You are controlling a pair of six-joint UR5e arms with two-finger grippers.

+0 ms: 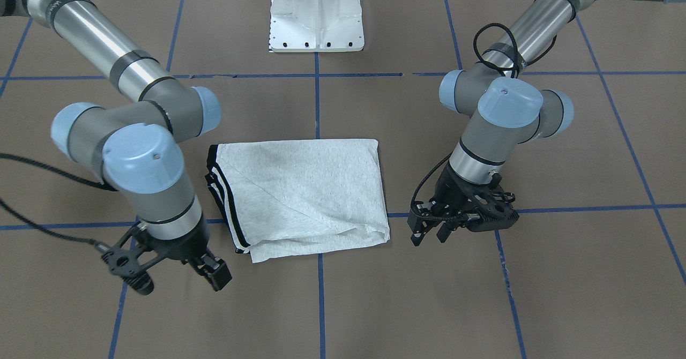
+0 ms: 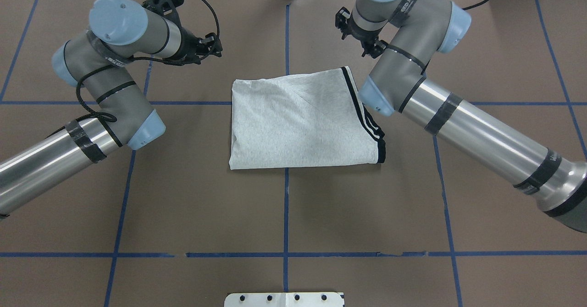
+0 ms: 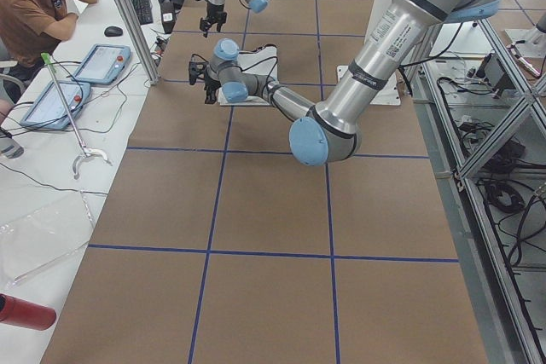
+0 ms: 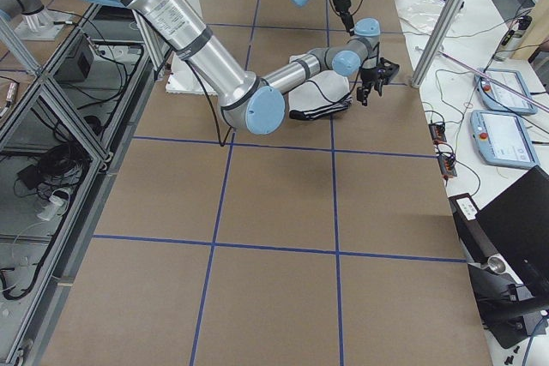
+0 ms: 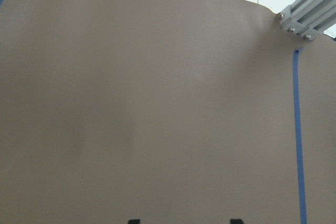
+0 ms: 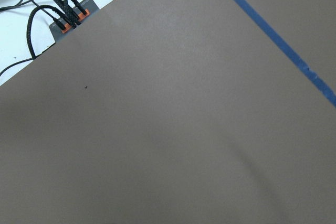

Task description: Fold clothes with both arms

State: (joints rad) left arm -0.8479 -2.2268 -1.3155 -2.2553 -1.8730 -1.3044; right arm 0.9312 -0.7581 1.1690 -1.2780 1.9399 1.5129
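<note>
You have the grey T-shirt (image 1: 305, 187) lying folded into a rough rectangle near the middle of the brown desk (image 1: 375, 305), across one of the blue tape lines (image 1: 317, 96), with neither arm touching it. Its black-and-white striped trim (image 1: 225, 198) runs along the edge on the robot's right, and the plain folded edge faces the robot's left. The print is out of sight (only plain heather grey faces up). The left tool (image 1: 430, 236) hangs just beside the shirt's plain edge, at the corner nearest your side of the desk. Its jaws stand apart and empty, and in the left wrist view the two black fingertips (image 5: 134, 221) sit well apart at the bottom of the picture over bare desk. The right tool (image 1: 179, 279) hangs near the striped corner on the other side, also clear of the cloth. Its jaws look spread with nothing between them, though one finger is blurred in the front view. From overhead, a blue cap of the right arm (image 2: 412, 87) overlaps the striped edge. The white pedestal base (image 1: 316, 16) stands behind the shirt, between the two arms. In the left side view a person (image 3: 34, 6) sits at the white bench beside the desk.
</note>
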